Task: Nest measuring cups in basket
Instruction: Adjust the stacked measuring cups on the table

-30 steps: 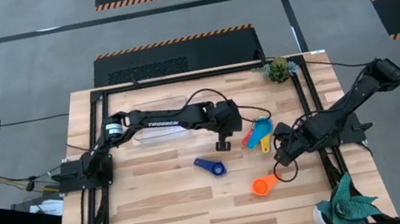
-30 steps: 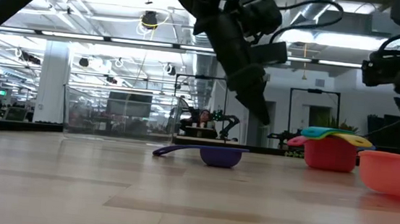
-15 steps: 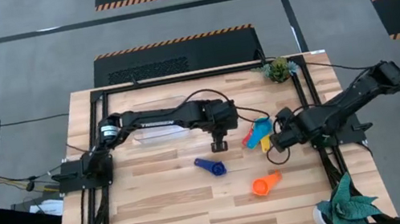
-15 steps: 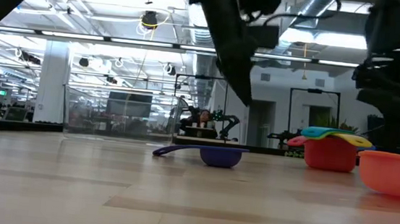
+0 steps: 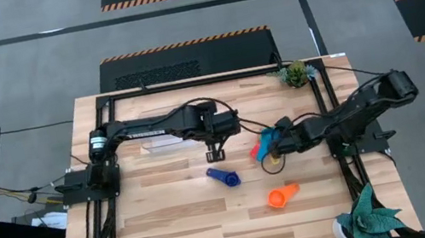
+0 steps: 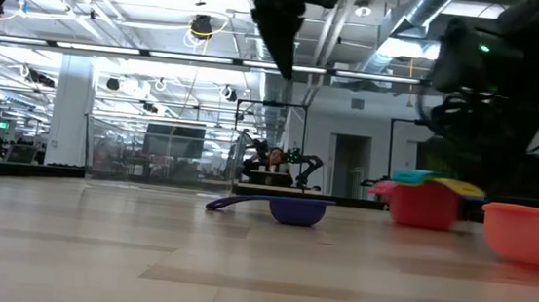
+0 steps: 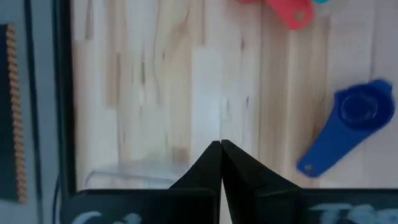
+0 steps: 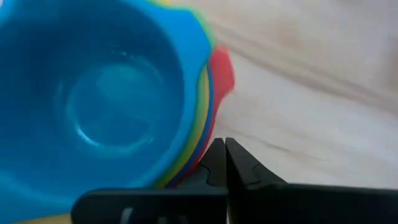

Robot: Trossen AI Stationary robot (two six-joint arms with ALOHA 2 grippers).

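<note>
Several cups sit nested in a stack (image 5: 263, 142) on the table, light blue on top and red at the bottom (image 6: 424, 202) (image 8: 106, 106). A dark blue cup (image 5: 224, 177) (image 7: 348, 124) and an orange cup (image 5: 279, 197) (image 6: 531, 233) lie apart on the wood. The clear basket (image 5: 156, 143) stands partly under the left arm. My left gripper (image 5: 216, 150) (image 7: 221, 146) hovers shut between the basket and the dark blue cup. My right gripper (image 5: 274, 147) (image 8: 222, 146) is shut at the stack's right side. My right gripper meets the stack with its shut fingertips (image 8: 217, 152), at the rims of the nested cups (image 8: 198, 155). It comes slanting from the table's right. The stack stands upright on the table.
A small plant (image 5: 297, 73) stands at the far right corner and a larger one (image 5: 368, 218) at the near right corner. Black frame rails (image 5: 328, 108) run along the table's edges. Bare wood lies between the basket and the near edge.
My right gripper has swung toward the table's left and far edge onto the stack, and the stack has slid a little to the left. My left gripper has risen and drawn back to the left, toward the basket.
</note>
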